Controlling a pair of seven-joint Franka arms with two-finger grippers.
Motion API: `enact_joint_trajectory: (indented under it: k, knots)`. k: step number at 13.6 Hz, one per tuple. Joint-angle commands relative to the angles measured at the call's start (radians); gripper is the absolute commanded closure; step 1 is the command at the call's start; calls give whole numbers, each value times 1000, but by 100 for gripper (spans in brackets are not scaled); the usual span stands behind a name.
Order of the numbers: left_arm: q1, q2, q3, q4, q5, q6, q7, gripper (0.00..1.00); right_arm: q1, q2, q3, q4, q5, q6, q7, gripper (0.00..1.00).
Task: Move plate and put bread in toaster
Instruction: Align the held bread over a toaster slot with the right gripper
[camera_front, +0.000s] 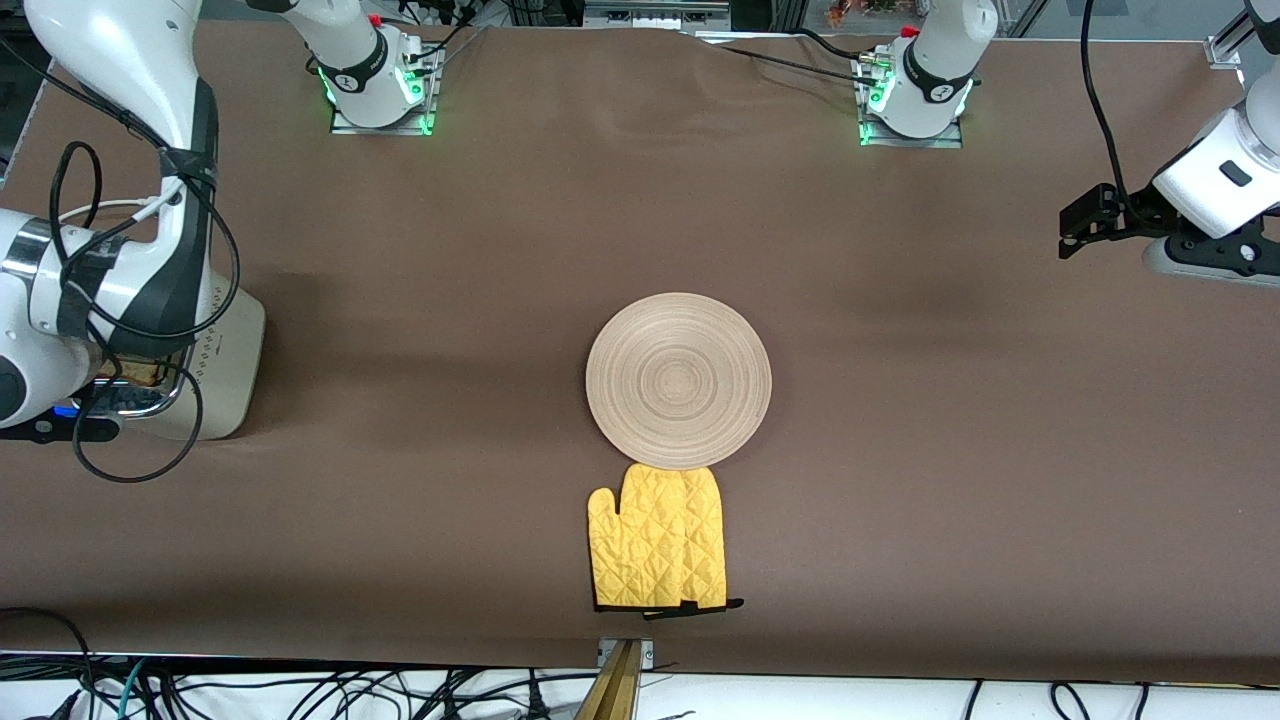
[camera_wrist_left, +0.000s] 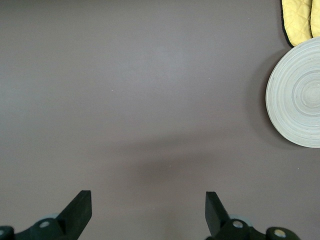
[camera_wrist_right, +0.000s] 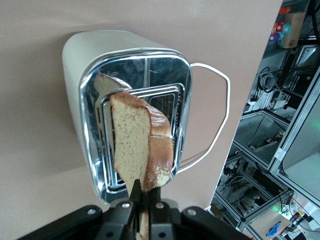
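The bread (camera_wrist_right: 140, 145) hangs edge-down over the toaster (camera_wrist_right: 80, 85), pinched at its upper crust by the right gripper (camera_wrist_right: 142, 202), lined up, I'd judge, for a slot; both slots look empty. At mid-table the plate (camera_front: 678, 381) lies bare, its rim touching the yellow mitt (camera_front: 658, 545). The left gripper (camera_wrist_left: 147, 212) waits spread over bare cloth.
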Motion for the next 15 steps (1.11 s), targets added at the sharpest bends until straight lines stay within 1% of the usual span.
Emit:
enact_joint_trajectory:
  k: [1,7,13,15]
  knots:
    - [-4,0,5,13,-20,-3,-7,0,18,-5,1,9,7,-22,33,100]
    - [-1,0,5,13,-20,-3,-7,0,40,-13,4,9,13,-28,47,100]
    - [-7,7,5,13,-20,-3,-8,0,-23,-9,4,7,13,-5,-42,100]
    - [-6,8,5,13,-20,-3,-7,0,-35,-4,6,-2,15,33,-44,100]
